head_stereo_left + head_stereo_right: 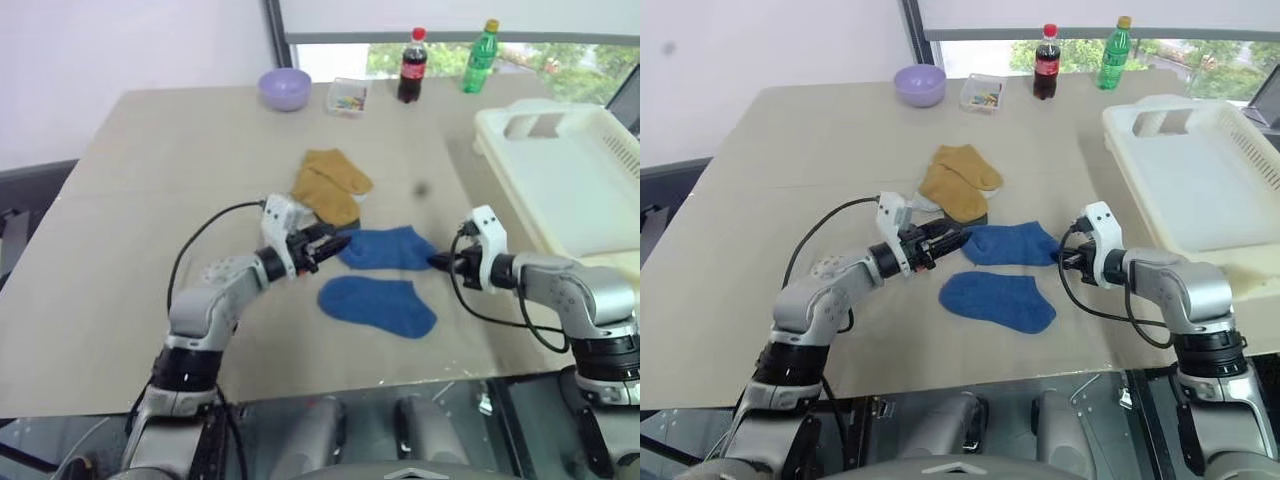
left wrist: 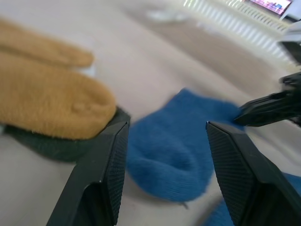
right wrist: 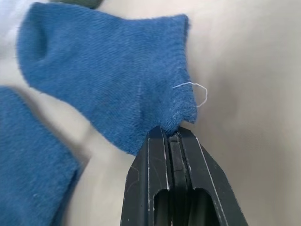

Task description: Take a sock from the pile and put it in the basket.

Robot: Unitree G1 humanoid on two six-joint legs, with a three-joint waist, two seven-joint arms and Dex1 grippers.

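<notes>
Your right gripper (image 3: 171,136) has pinched a blue sock (image 3: 113,70)
Your left gripper (image 2: 164,141) hangs open at the sock's other end, above the bench (image 1: 150,200)

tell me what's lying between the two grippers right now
A blue sock spans the gap in the left eye view: the right gripper is shut on its edge, and the open left gripper sits at its other end.

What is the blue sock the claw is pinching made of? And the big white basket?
The blue sock looks like soft knitted fabric: fine ribs, a fuzzy surface and a loose thread at its edge. The basket looks like smooth, hard cream-white plastic, with molded slots and a handle hole.
</notes>
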